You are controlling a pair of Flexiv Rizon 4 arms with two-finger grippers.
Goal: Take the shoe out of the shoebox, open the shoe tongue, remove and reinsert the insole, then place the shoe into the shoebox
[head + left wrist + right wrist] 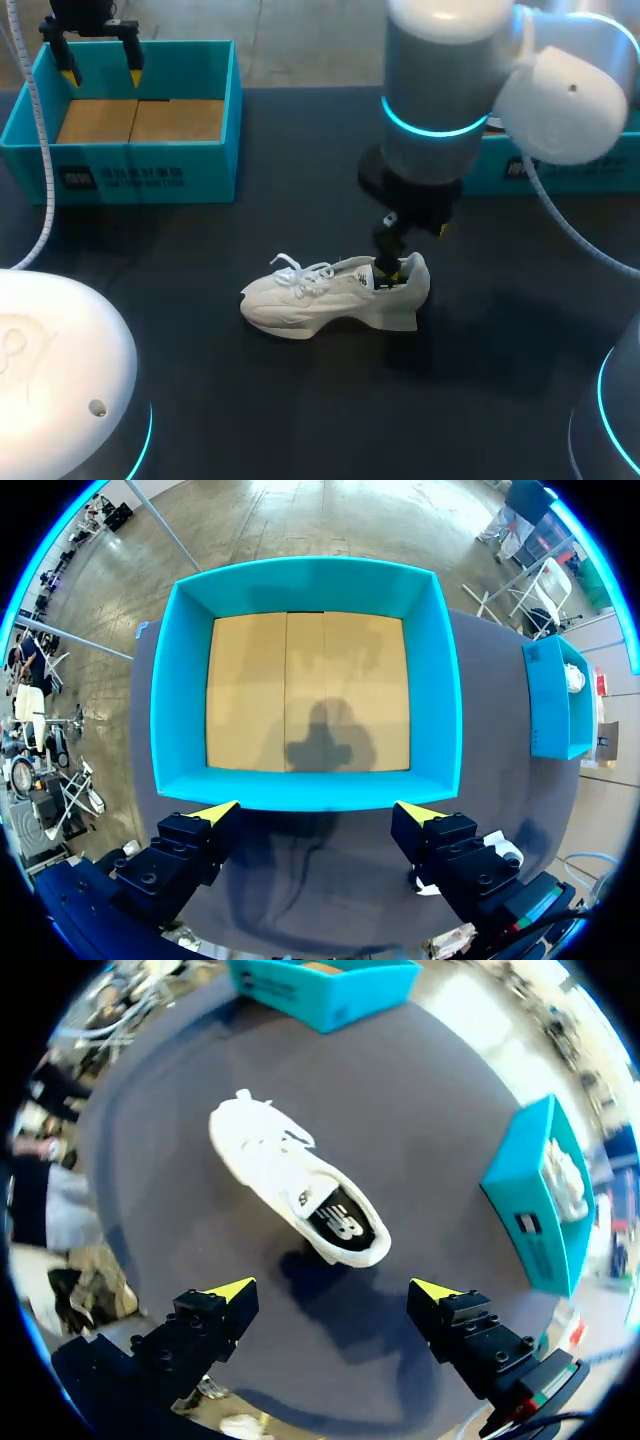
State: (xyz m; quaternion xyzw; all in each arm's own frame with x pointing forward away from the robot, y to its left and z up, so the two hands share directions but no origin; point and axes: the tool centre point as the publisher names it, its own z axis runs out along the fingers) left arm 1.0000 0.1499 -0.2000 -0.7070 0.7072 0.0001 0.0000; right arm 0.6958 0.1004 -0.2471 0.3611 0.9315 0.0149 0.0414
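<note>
A white shoe (330,295) lies on its sole in the middle of the dark table, toe to the left and laces loose. In the right wrist view the shoe (295,1195) is ahead of my right gripper (335,1290), its dark insole showing in the opening. That gripper (410,250) hangs open over the heel end and holds nothing. The blue shoebox (215,110) stands at the back left with a bare cardboard floor. My left gripper (100,65) hovers open above the shoebox (180,700), whose near wall lies just ahead of the left gripper (315,815).
A second blue box (520,1195) with another white shoe in it stands at the back right, partly hidden by my right arm as the blue box (575,170) in the head view. Bare dark tabletop (250,400) surrounds the shoe.
</note>
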